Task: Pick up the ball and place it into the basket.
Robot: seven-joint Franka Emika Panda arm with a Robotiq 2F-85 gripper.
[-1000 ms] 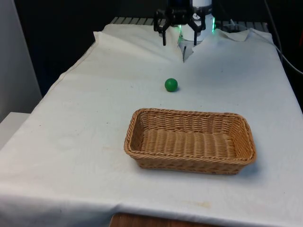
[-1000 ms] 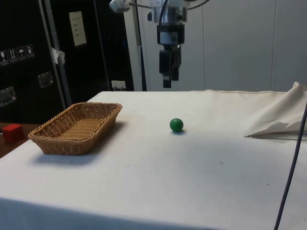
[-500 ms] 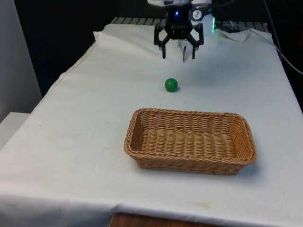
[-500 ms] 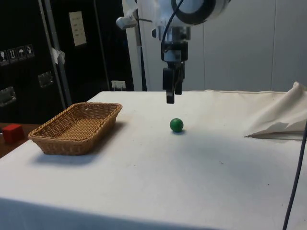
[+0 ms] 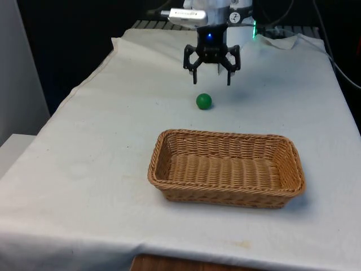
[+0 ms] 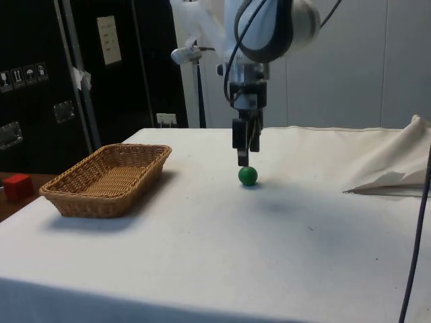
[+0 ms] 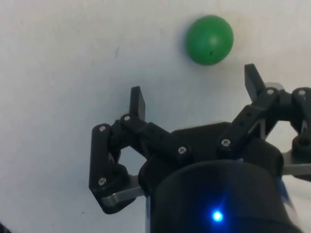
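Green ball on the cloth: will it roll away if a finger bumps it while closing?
Probably: the small green ball is round and rests free on the flat white cloth. It looks smooth, so it may slip. The open hand hangs just above it.

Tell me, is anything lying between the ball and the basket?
Nothing: in the front view only bare white cloth separates the green ball from the wicker basket.
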